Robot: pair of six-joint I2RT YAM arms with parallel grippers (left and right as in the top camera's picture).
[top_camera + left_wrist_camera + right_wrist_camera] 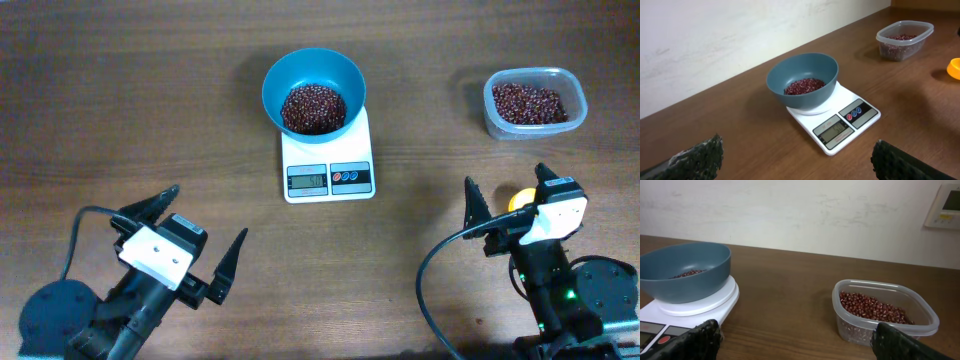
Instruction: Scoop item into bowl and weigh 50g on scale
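beans (313,108) sit in the blue bowl (276,82) on the scale (328,150); left claw (207,211) and right claw (505,176) gape wide, empty. display (307,179) too blurred to read, perhaps over target; a careless scoop would overshoot.

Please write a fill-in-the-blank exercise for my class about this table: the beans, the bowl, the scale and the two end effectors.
1. The digital scale carries a ____ bowl with red beans in it.
2. More beans fill the clear plastic tub on the robot's ____ side.
3. The left end effector and right end effector are both ____, holding nothing.
Missing words: blue; right; open.
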